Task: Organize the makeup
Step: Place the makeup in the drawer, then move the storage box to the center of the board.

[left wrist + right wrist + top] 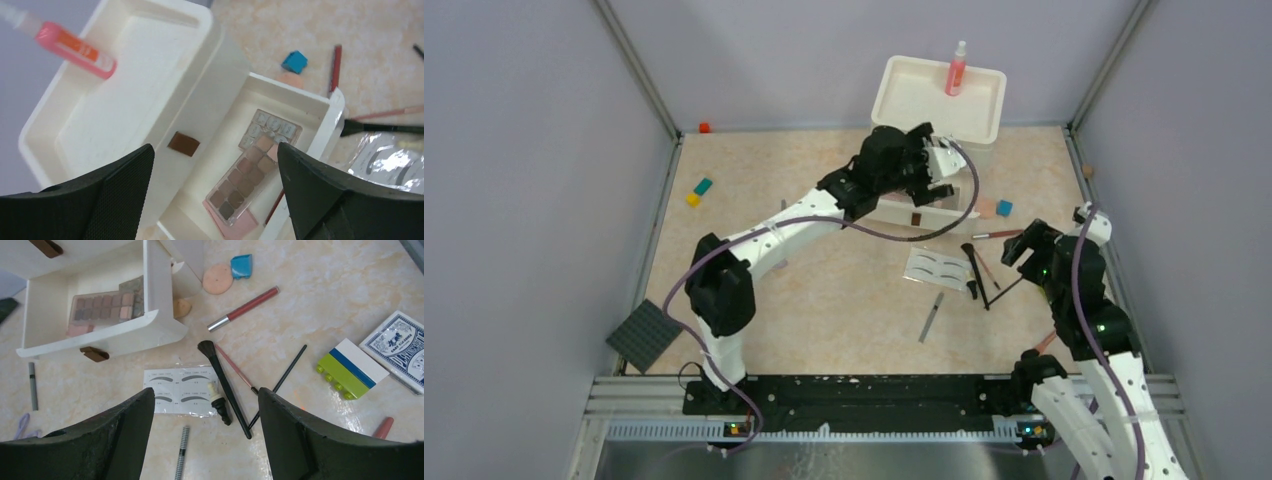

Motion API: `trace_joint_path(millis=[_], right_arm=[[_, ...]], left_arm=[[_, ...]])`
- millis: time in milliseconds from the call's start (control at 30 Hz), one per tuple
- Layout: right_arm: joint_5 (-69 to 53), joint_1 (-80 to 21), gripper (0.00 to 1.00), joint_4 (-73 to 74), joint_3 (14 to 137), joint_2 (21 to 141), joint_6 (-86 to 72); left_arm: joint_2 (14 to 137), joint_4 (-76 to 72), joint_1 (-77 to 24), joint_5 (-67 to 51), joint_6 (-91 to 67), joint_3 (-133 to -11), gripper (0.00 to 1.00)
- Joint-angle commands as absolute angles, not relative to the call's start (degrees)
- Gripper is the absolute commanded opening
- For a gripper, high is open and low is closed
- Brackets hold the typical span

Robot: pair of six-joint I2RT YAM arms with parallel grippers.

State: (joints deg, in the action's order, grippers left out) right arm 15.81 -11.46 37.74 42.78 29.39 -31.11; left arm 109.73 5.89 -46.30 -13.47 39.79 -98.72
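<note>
Left gripper open, empty over drawer holding palette. Right gripper open to the right of eyebrow card.

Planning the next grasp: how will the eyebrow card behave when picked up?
The eyebrow card looks thin and lies flat, so it is probably floppy and hard to get under. Its glossy wrapper may be slippery. The small black applicator lying across its corner would likely slide off.

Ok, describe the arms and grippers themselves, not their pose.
Both the left arm and right arm have white links dotted with small holes, bulky black joints, and a purple cable running alongside. The left gripper and right gripper have broad black wedge fingers, finely textured.
</note>
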Motion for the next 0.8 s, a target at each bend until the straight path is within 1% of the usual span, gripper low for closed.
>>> trace_joint_path(millis=[0, 33, 100, 200, 333, 433, 567, 767], right_arm=[[15.2, -11.4, 0.75, 36.5, 42.6, 32.9, -32.4], [14.6, -11.4, 0.75, 36.1, 42.4, 33.0, -32.5], [14.2, -11.3, 0.76, 35.1, 42.0, 33.1, -32.8], [13.9, -11.3, 0.77, 33.9, 41.3, 34.1, -33.0], [13.1, -11.3, 0.77, 33.5, 41.0, 37.4, -33.8], [11.9, -11.3, 0.78, 33.2, 41.0, 39.9, -34.0], [9.9, -11.4, 0.77, 31.4, 40.6, 41.1, -34.6], [4.1, -11.3, 0.71, 24.0, 38.6, 43.7, -36.8]], left_arm=[[99.4, -3.5, -46.5, -1.6, 15.9, -96.3, 0.99], [98.2, -2.9, -46.4, 1.7, 12.5, -95.6, 0.99], [95.0, -2.3, -46.5, 4.2, 6.8, -93.2, 0.99], [90.4, -3.8, -46.4, 4.8, -2.2, -86.1, 0.99], [85.0, -5.4, -46.4, 2.0, -11.1, -76.1, 0.99], [82.1, -1.7, -46.4, 3.0, -12.7, -71.0, 0.99], [77.3, 4.5, -46.3, 7.8, -12.1, -66.1, 0.99], [72.2, 6.1, -44.3, 9.3, -15.8, -60.7, 0.99]])
